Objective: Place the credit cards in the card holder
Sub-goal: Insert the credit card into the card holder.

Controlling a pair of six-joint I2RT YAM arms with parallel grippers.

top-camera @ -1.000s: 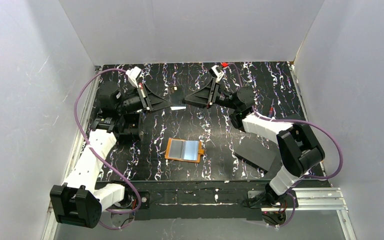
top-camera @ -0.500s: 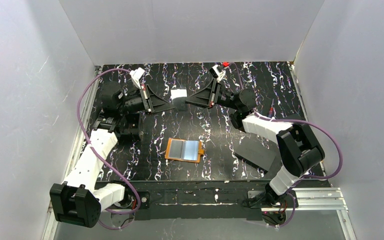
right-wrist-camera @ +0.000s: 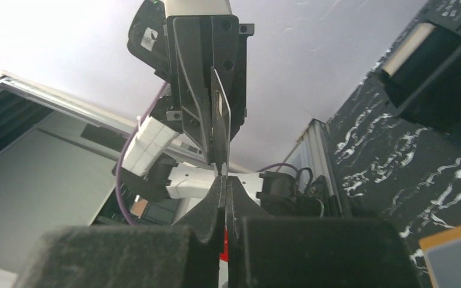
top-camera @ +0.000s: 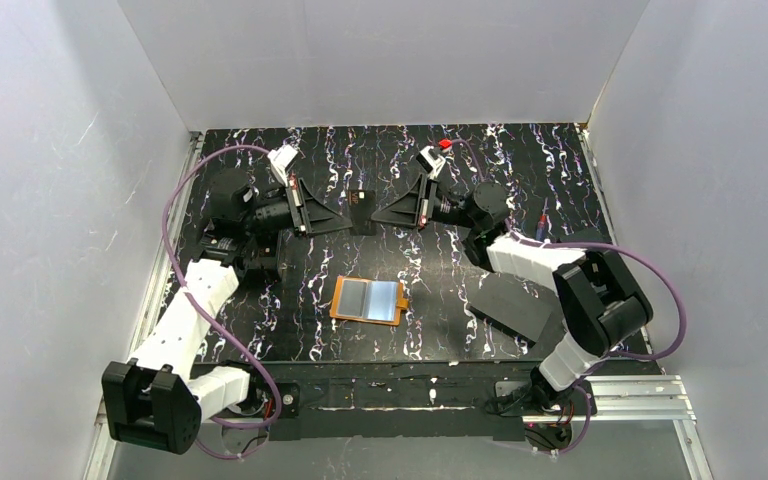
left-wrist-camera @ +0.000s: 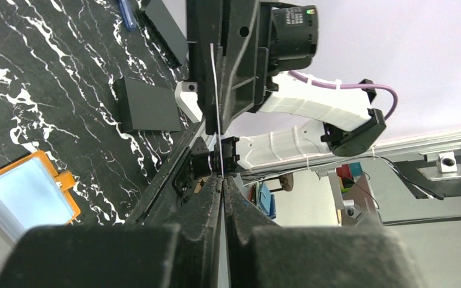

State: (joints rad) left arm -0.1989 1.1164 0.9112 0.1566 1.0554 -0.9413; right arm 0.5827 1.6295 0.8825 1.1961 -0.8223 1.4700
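The card holder (top-camera: pixel 370 300) lies open on the black marbled table, orange with pale clear sleeves facing up; it also shows in the left wrist view (left-wrist-camera: pixel 30 192). Above the table behind it, my two grippers meet tip to tip. A credit card (top-camera: pixel 362 202) lies roughly flat between them. My left gripper (top-camera: pixel 353 217) is shut on one end of it, and in its own view the card (left-wrist-camera: pixel 216 108) is a thin pale line running up from the shut jaws (left-wrist-camera: pixel 222 178). My right gripper (top-camera: pixel 372 214) is shut on the other end (right-wrist-camera: pixel 222 179), with the card (right-wrist-camera: pixel 219 114) reaching out from it.
A larger flat black rectangle (top-camera: pixel 515 305) lies on the table right of the card holder, under the right arm; another black slab (left-wrist-camera: pixel 147 105) shows in the left wrist view. White walls enclose the table on three sides.
The right gripper moved down a little and closed on the card. The card, earlier showing a pale face in the left gripper, now shows its dark face.
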